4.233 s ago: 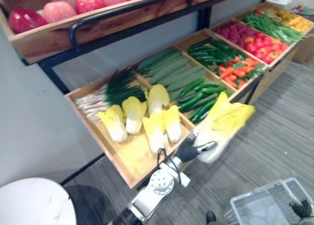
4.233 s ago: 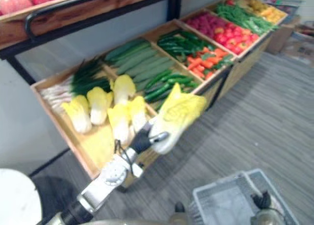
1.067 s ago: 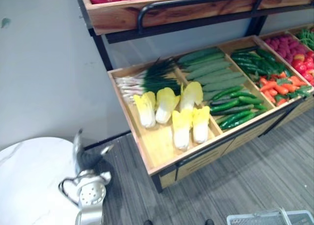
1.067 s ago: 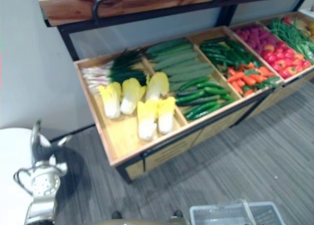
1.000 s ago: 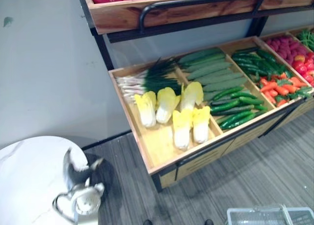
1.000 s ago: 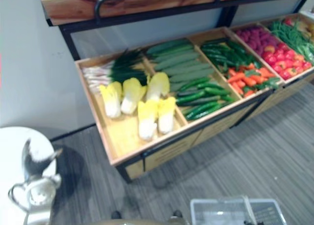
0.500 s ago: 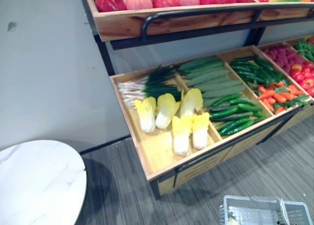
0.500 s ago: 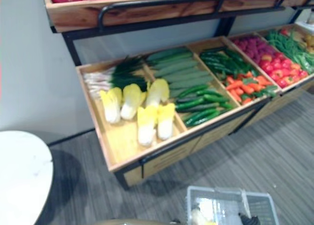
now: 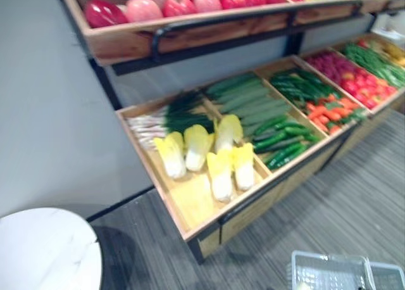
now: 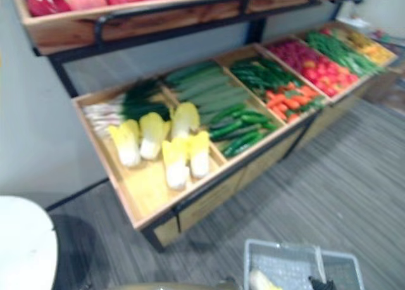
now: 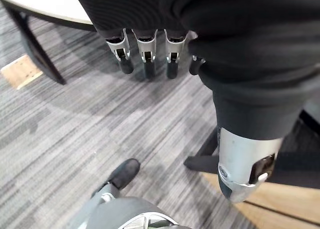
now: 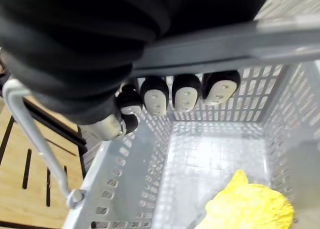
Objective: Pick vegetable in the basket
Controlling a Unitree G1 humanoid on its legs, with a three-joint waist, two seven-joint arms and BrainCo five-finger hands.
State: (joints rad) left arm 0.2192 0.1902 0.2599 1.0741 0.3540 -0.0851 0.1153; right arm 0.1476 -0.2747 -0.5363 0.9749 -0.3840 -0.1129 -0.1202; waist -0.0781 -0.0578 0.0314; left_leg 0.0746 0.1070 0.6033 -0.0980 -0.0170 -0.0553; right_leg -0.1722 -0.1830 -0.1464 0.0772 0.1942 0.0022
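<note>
One yellow cabbage in the grey basket, below the right hand curled round its handle.

White round table, grey carpet, red fruit on upper shelf

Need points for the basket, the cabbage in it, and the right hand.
basket (image 12: 127, 189): right wrist view, on its perforated side wall.
cabbage (image 12: 252, 209): right wrist view, on its yellow leaves.
right hand (image 12: 185, 98): right wrist view, on a fingertip curled round the basket's handle.
</note>
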